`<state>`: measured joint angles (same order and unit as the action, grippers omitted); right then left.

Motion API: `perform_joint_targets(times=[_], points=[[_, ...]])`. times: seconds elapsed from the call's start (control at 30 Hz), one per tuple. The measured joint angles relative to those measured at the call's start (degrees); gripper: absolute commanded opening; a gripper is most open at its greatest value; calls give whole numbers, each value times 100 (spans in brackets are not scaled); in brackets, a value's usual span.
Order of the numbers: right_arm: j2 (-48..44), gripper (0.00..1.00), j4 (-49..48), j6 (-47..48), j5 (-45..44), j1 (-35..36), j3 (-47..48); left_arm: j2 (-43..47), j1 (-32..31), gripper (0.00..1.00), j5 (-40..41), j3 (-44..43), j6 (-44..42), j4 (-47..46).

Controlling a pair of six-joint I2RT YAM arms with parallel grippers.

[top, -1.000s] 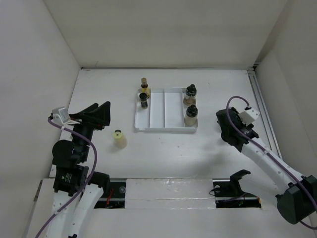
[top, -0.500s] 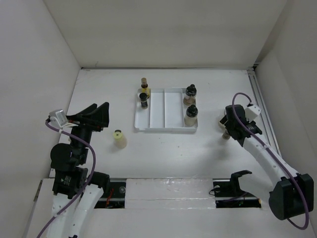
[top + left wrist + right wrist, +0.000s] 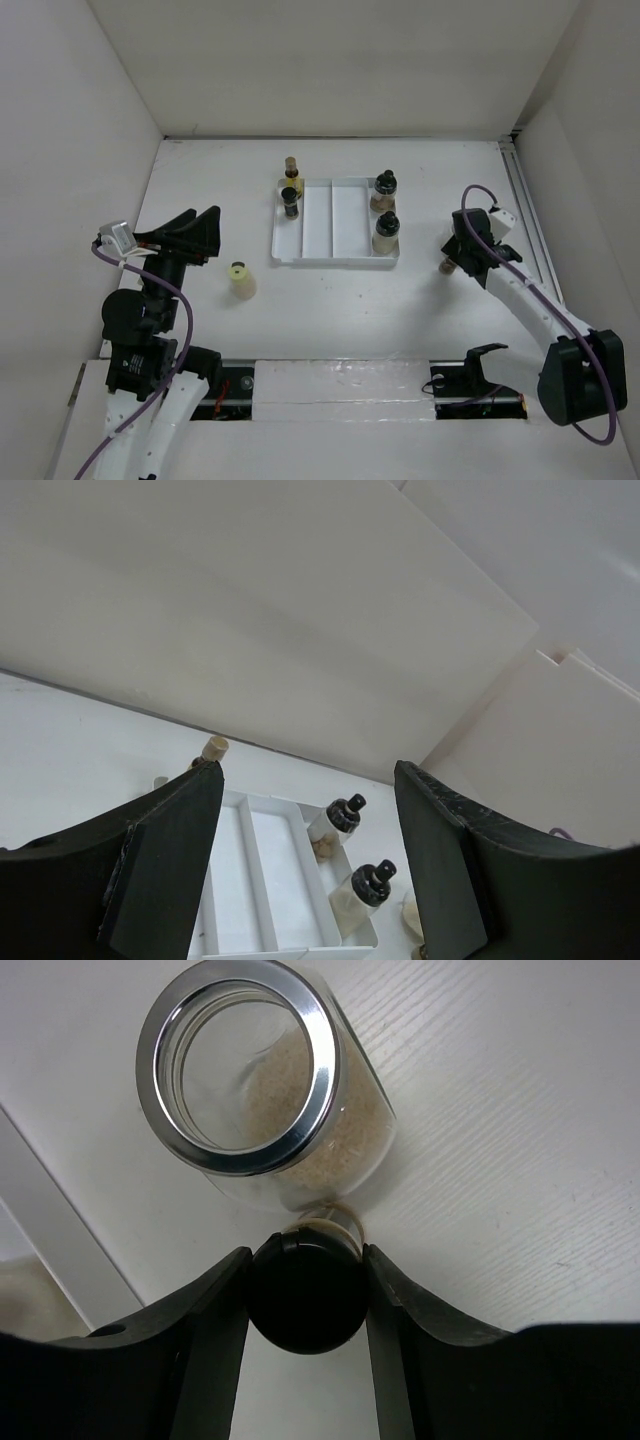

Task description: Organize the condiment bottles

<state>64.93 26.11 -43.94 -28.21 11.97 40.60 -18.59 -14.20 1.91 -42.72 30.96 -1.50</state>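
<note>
Where my right gripper (image 3: pixel 305 1278) hangs low over the table (image 3: pixel 330 310), its two fingers (image 3: pixel 200 1350) press from both sides on the black cap of a small bottle (image 3: pixel 305 1305), so it is closed on this bottle. Just beyond it, at 12 o'clock in the right wrist view, stands a clear jar (image 3: pixel 300 1140) with a silver rim and sandy beige contents. Whether the jar touches the small bottle or is only very close, I cannot tell. In the top view this pair is at 3 o'clock from the tray (image 3: pixel 320 225), apart from its right edge, and it is mostly hidden under my wrist.

My left gripper (image 3: pixel 204 218) is raised at the 9 o'clock side of the table, with the jaws spread wide and holding nothing. At 5 o'clock from it a pale yellow bottle (image 3: pixel 239 279) stands alone on the table, well apart from the tray.

The white tray is divided into long compartments. The rightmost one holds two black-capped bottles with beige contents, one (image 3: pixel 385 190) at the 12 o'clock end and one (image 3: pixel 386 231) nearer the 6 o'clock end. The leftmost compartment holds a dark brown bottle (image 3: pixel 290 201) at its 12 o'clock end. In the same compartment, at 12 o'clock from the dark one, stands a bottle with a light cap (image 3: pixel 291 165) and yellowish contents.
</note>
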Motion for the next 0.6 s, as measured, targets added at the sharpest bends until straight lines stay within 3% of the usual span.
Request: perform_joint_targets(times=[0.17, 0.27, 0.43, 0.6], points=[[-118, 37, 83, 4, -24, 103, -9, -2, 0, 65, 0, 0, 0, 0], [-542, 41, 415, 26, -109, 435, 129, 0, 0, 65, 0, 0, 0, 0], [-1239, 41, 608, 223, 37, 1202, 988, 0, 0, 65, 2, 0, -2, 0], [-807, 41, 337, 411, 452, 2293, 1952, 0, 0, 65, 2, 0, -2, 0]])
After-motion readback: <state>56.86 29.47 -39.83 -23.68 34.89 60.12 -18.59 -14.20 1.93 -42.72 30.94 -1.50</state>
